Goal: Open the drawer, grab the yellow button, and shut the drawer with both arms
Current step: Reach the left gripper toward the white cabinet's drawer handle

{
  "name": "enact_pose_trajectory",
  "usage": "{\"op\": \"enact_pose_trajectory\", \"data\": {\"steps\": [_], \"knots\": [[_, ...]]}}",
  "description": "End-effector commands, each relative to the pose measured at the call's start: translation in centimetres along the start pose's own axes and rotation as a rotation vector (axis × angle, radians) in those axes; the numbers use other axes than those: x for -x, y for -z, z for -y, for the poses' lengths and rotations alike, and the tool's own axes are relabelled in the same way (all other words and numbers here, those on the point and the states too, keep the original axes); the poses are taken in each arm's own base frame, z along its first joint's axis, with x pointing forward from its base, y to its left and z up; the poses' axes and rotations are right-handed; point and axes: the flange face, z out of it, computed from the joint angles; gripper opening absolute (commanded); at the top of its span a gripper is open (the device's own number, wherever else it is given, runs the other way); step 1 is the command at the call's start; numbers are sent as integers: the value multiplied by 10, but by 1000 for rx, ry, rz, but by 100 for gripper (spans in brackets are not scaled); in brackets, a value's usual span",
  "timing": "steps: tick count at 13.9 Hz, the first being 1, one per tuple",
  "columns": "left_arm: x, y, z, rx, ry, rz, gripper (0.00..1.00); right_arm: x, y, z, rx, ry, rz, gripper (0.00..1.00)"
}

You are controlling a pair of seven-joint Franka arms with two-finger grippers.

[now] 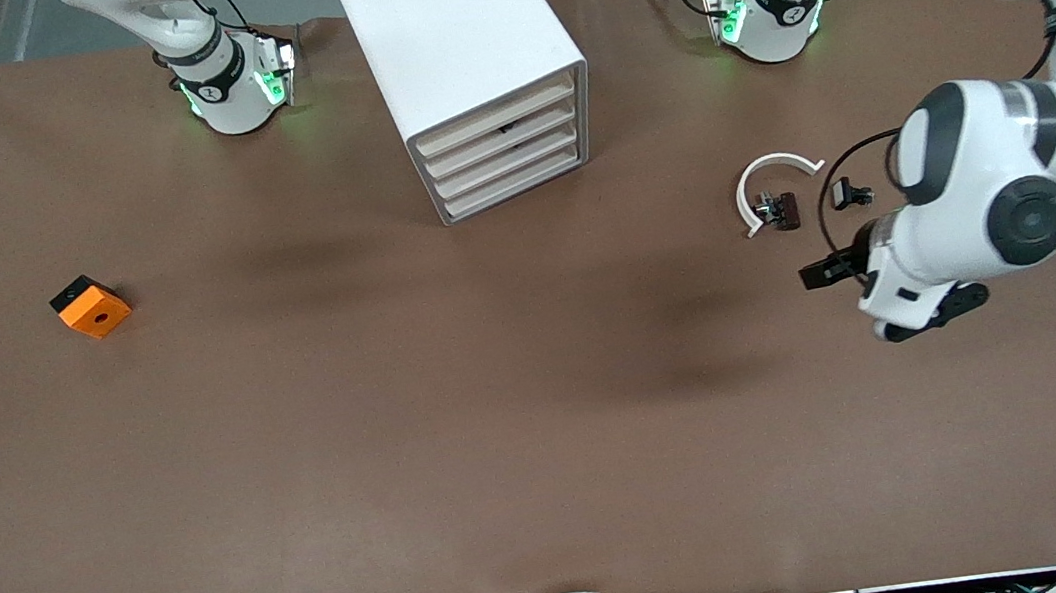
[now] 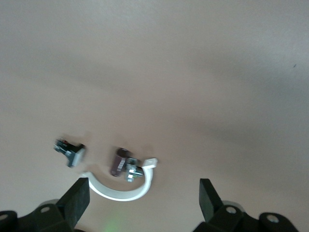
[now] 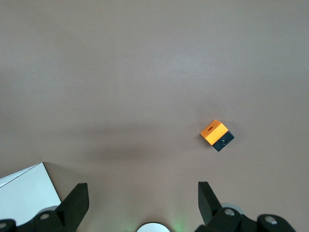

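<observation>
The white cabinet stands at the middle of the table near the robots' bases, and a corner of it shows in the right wrist view. Its four beige-fronted drawers are all pushed in. The button is hidden. My left gripper hangs open and empty over the table at the left arm's end, well up and near a white ring clamp. My right gripper is open and empty, high over bare table; the front view shows that arm's base and, at the left edge, its gripper.
The ring clamp lies with a small brown clip part and a black clip part beside it. An orange block with a hole sits toward the right arm's end.
</observation>
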Motion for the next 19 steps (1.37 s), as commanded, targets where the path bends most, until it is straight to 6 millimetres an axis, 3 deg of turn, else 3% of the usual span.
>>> {"op": "enact_pose_trajectory", "data": {"steps": [1, 6, 9, 12, 19], "knots": [[2, 5, -37, 40, 224, 61, 100, 6, 4, -1, 15, -13, -12, 100], [20, -13, -81, 154, 513, 391, 100, 7, 3, -2, 15, -16, -7, 100], [17, -33, -90, 134, 669, 487, 100, 6, 7, -2, 17, -15, -21, 100], [18, -64, -98, 19, 878, 584, 100, 4, 11, -1, 19, -13, -35, 100], [43, -126, -121, -373, 1197, 978, 100, 1, 12, -4, 18, -22, -32, 100]]}}
